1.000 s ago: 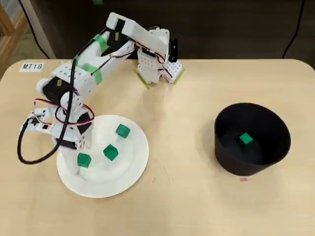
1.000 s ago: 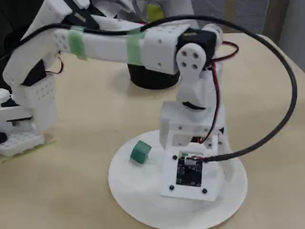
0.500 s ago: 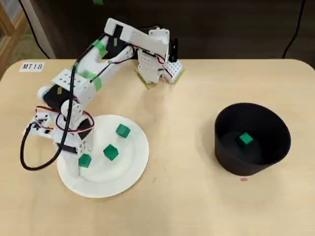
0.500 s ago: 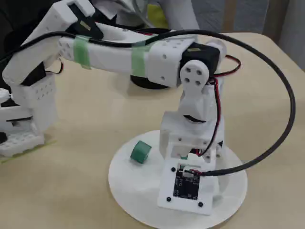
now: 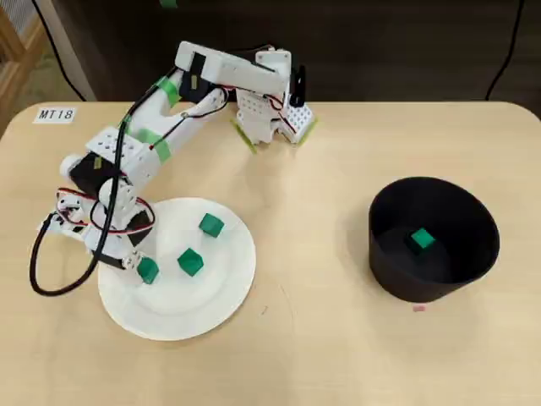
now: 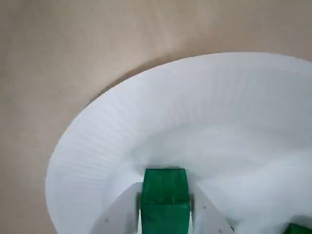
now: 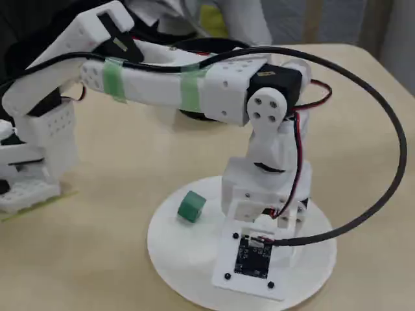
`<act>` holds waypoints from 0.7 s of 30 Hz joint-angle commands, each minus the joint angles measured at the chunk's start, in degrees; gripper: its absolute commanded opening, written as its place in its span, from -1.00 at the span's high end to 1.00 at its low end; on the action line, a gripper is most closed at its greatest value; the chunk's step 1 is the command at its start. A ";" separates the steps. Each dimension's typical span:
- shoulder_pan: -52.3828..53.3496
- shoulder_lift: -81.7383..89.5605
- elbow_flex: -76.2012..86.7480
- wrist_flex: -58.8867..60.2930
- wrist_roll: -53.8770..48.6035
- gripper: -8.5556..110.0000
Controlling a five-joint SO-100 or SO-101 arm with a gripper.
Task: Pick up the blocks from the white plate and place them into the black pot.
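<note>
Over the white plate (image 6: 97,146), the fingers (image 6: 119,212) pinch a green block (image 6: 165,195), its lower part cut off.

White arm folded low, wrist bent down, claw (image 6: 165,214) clamped on something green

— What do we see around the setup?
— A pale wooden table (image 5: 321,355) with rounded corners and a label (image 5: 56,114) reading MT18.
— And behind?
— We see dark wall (image 5: 406,42) and cables hanging down it.
</note>
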State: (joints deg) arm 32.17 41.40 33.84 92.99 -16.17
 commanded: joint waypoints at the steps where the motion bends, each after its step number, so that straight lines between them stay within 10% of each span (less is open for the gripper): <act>1: -0.26 2.55 -3.25 0.35 -0.53 0.90; 14: -14.77 35.24 -2.64 1.85 7.47 0.90; 21: -38.14 68.55 40.17 -19.95 16.79 0.90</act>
State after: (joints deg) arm 2.46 96.42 51.42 86.57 -3.08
